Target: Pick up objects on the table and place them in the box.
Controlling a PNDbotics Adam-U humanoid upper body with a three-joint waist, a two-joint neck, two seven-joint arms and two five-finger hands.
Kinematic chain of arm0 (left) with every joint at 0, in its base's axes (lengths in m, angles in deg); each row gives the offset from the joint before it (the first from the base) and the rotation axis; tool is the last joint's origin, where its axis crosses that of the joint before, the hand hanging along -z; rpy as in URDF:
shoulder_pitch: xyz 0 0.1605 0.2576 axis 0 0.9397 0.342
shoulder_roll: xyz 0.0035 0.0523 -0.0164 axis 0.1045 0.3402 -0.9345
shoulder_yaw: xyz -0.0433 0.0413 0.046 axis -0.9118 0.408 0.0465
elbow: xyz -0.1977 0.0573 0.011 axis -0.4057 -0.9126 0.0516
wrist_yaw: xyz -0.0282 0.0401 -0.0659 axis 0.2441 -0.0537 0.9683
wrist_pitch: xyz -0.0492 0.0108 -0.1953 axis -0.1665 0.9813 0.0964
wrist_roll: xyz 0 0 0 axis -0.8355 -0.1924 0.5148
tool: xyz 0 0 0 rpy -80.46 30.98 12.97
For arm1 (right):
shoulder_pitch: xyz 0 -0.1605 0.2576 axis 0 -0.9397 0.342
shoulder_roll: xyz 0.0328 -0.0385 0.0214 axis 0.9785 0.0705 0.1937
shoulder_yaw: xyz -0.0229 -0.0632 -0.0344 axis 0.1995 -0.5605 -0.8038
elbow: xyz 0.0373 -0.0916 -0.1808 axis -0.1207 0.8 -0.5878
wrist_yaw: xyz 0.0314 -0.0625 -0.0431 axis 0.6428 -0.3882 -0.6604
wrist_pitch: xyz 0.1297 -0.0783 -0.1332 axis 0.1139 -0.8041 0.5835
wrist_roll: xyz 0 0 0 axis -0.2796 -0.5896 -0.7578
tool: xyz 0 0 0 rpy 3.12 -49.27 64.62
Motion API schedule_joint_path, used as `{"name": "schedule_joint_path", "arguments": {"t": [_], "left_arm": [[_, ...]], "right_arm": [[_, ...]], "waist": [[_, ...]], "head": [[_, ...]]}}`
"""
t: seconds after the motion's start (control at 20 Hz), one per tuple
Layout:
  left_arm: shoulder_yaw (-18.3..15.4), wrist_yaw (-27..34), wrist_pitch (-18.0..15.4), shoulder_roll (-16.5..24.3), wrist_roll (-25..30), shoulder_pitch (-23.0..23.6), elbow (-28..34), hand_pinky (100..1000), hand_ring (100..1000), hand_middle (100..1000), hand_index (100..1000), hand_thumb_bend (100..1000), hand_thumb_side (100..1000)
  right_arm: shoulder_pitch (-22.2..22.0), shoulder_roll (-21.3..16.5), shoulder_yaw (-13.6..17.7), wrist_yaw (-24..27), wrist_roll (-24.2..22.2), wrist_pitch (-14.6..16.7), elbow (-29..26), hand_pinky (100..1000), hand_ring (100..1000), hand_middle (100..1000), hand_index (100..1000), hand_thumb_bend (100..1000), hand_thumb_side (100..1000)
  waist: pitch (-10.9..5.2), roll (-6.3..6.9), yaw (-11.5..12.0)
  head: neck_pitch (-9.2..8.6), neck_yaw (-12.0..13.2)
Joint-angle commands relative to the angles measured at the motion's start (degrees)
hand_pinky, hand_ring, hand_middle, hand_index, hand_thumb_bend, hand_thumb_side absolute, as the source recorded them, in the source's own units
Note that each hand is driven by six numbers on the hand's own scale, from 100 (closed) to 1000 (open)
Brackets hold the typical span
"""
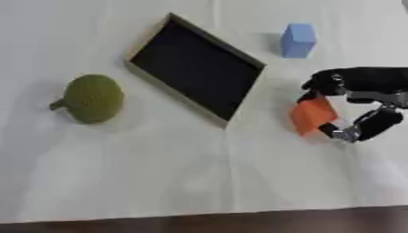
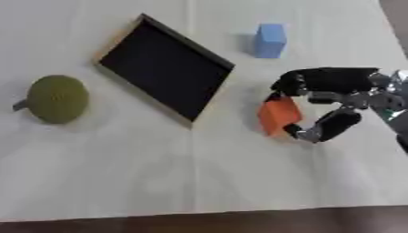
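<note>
White cloth covers the counter, where the right robot hand (image 2: 323, 107) pinches an orange block (image 2: 279, 116) between fingers and thumb, just right of the black box (image 1: 195, 68), which lies to its left.

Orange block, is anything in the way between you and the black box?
Nothing visible is. The right hand pinches the orange block just right of the box, with only bare tablecloth between them. The blue block sits farther back, off that path.
</note>
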Motion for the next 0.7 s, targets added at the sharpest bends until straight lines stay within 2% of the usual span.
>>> {"name": "schedule_joint_path", "arguments": {"t": [0.05,0.45,0.7], "left_arm": [[-0.1,-0.1,0.1,0.7,0.1,-0.4,1.0,676,723,749,821,100,640],[-0.1,0.0,0.3,0.7,0.3,-0.2,1.0,676,721,748,821,100,641],[0.0,0.0,0.4,0.7,0.4,0.0,1.0,676,721,747,821,100,640]], "right_arm": [[0.2,-1.2,1.1,1.6,1.4,-1.2,-0.7,970,852,364,597,100,217],[0.7,-2.4,3.1,5.9,2.8,-2.3,-4.6,943,798,348,584,100,198],[3.4,-3.1,4.6,9.5,2.7,-2.9,-7.9,923,766,356,598,100,196]], "waist": [[-1.27,0.20,-0.1],[-1.61,0.08,-0.2],[-2.04,-0.04,-0.2]], "head": [[-0.39,-0.1],[-0.21,0.0],[0.11,-0.1]]}}
